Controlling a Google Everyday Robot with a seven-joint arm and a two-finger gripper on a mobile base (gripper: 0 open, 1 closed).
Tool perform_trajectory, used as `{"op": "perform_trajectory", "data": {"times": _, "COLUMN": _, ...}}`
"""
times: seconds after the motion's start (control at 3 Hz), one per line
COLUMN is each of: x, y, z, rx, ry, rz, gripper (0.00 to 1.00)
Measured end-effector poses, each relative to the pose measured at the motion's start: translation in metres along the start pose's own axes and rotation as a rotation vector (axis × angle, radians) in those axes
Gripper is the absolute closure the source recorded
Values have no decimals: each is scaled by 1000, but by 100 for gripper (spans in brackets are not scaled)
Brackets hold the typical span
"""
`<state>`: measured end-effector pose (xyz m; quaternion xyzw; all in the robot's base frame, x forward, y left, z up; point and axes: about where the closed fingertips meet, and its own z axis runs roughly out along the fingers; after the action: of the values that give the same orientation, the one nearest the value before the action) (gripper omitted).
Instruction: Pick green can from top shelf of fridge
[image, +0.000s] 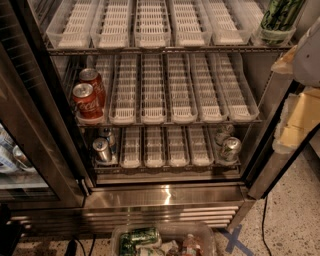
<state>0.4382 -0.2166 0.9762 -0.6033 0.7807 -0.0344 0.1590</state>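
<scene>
Mottled-green aluminium: the green can (279, 17) stands at the right end of the top shelf (150, 49). Expect it light, slick, easily dented, so grip mid-body, gently. Your gripper (307, 50) sits well below it; whether it is parted, you cannot tell.

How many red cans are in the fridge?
2. The front can and the back can stand in the middle shelf's left lane; none seems hidden. The gripper hangs at the right edge.
</scene>
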Motion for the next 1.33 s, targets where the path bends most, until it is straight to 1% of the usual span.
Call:
{"op": "perform_trajectory", "data": {"times": 0.33, "x": 0, "y": 0, "z": 0, "rx": 0, "ry": -1, "rz": 0, "gripper": 0}}
{"op": "perform_trajectory", "data": {"times": 0.67, "x": 0, "y": -11, "z": 3, "rx": 38, "ry": -75, "rz": 58, "gripper": 0}}
{"op": "perform_trajectory", "data": {"times": 1.0, "x": 3, "y": -32, "z": 3, "rx": 110, "ry": -204, "rz": 149, "gripper": 0}}
{"op": "perform_trajectory", "data": {"times": 1.33, "x": -1, "y": -55, "z": -9, "rx": 172, "ry": -375, "rz": 247, "gripper": 0}}
